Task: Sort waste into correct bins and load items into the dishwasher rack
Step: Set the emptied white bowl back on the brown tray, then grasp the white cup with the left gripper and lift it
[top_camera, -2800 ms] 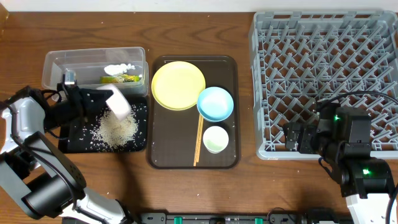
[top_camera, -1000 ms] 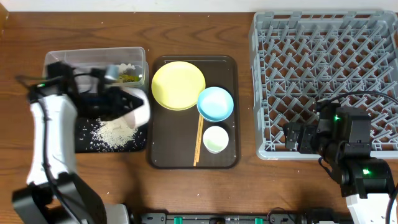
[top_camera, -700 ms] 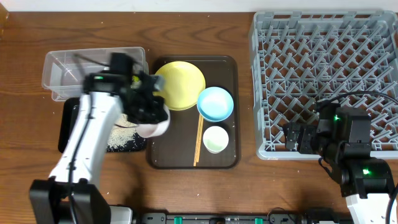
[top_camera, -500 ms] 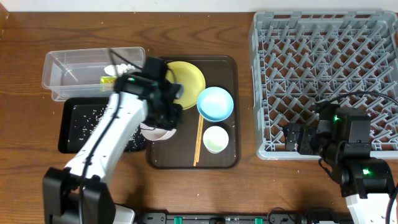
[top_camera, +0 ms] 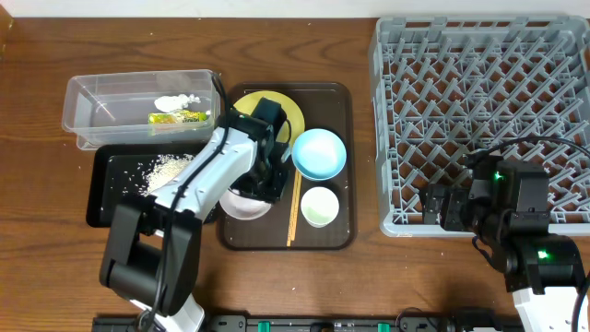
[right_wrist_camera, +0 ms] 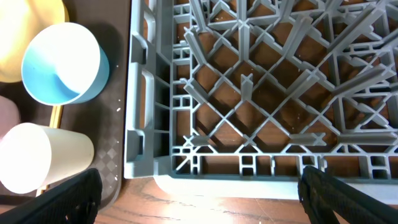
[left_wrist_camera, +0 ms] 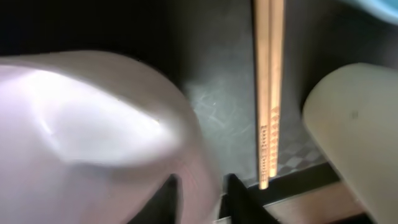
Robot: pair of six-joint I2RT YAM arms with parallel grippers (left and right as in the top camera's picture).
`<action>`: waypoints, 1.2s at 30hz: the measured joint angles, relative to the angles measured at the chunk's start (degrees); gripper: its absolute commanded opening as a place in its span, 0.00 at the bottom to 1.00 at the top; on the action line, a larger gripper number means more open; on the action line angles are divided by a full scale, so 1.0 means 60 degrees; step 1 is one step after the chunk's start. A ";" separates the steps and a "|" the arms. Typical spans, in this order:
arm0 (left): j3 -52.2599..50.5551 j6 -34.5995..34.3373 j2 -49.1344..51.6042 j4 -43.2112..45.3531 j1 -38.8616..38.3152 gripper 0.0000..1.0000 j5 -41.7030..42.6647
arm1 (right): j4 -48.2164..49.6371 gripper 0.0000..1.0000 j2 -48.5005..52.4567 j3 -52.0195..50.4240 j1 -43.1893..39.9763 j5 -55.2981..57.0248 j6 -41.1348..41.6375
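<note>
My left gripper [top_camera: 259, 191] is opening at the rim of the white bowl [top_camera: 241, 207], which is low over the front left of the brown serving tray [top_camera: 343, 235]. In the left wrist view the bowl [left_wrist_camera: 93, 137] fills the left, with its rim between my fingers [left_wrist_camera: 200, 200]. The chopsticks [top_camera: 294, 210] [left_wrist_camera: 267, 93] and the cup [top_camera: 320, 206] [left_wrist_camera: 354, 124] lie just to its right. The blue bowl [top_camera: 319, 153] and the yellow plate [top_camera: 288, 111] sit behind. Rice grains [top_camera: 166, 168] lie in the black tray [top_camera: 103, 198]. The wrapper [top_camera: 177, 117] and tissue [top_camera: 175, 100] lie in the clear tub [top_camera: 92, 101]. My right gripper [top_camera: 441, 205] is open and empty at the front left edge of the grey rack [top_camera: 484, 111].
The right wrist view shows the rack's front left corner [right_wrist_camera: 261, 93], the blue bowl [right_wrist_camera: 62, 62] and the cup [right_wrist_camera: 43, 158] beyond my open fingers [right_wrist_camera: 199, 199]. My left arm lies across the black tray's right end and part of the plate.
My left arm carried the white bowl from over the black tray, where it tipped out rice, rightwards onto the brown tray. The right arm has not moved.
</note>
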 measured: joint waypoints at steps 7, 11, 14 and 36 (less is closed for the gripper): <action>0.0076 -0.0036 -0.0153 -0.0342 0.0000 0.51 0.0015 | -0.0022 0.99 0.0000 0.0000 0.0000 0.0000 0.0000; 0.0288 -0.0025 -0.1056 -0.0058 0.0004 0.63 0.0532 | -0.0022 0.99 0.0000 0.0000 0.0000 0.0000 0.0000; 0.0488 -0.0040 -0.1847 0.0273 -0.0029 0.63 0.1191 | -0.0022 0.99 0.0000 0.0000 0.0000 0.0007 0.0000; -0.0459 -0.0091 -0.0452 0.1071 -0.1362 0.19 0.1843 | -0.0270 0.99 0.0000 0.0000 0.0000 0.0011 0.0000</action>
